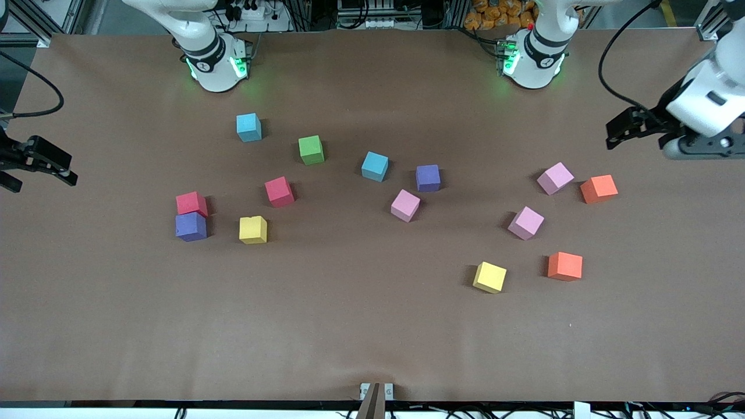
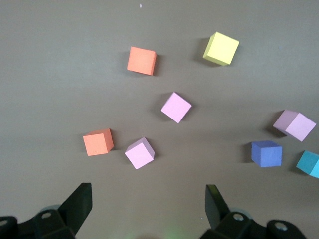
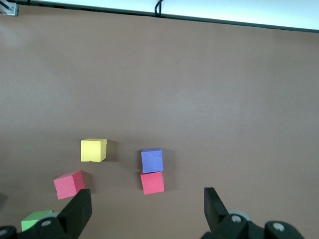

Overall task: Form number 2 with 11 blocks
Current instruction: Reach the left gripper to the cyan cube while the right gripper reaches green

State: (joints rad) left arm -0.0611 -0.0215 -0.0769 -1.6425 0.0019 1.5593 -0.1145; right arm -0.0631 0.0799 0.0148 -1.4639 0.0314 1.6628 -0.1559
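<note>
Several blocks lie scattered and apart on the brown table (image 1: 372,337); no number 2 is in view. Toward the right arm's end a red block (image 1: 191,204) touches a purple block (image 1: 191,226), with a yellow block (image 1: 253,230) beside them. Toward the left arm's end lie two pink blocks (image 1: 554,178) (image 1: 526,223) and two orange blocks (image 1: 599,189) (image 1: 564,266). My left gripper (image 1: 618,131) (image 2: 148,199) hangs open and empty over that end's edge. My right gripper (image 1: 41,174) (image 3: 147,204) hangs open and empty over the other end's edge.
Around the middle lie two blue blocks (image 1: 248,127) (image 1: 375,166), a green block (image 1: 311,150), a red block (image 1: 279,191), a purple block (image 1: 428,178) and a pink block (image 1: 405,205). A yellow block (image 1: 489,277) lies nearest the front camera. Both arm bases stand along the table's robot edge.
</note>
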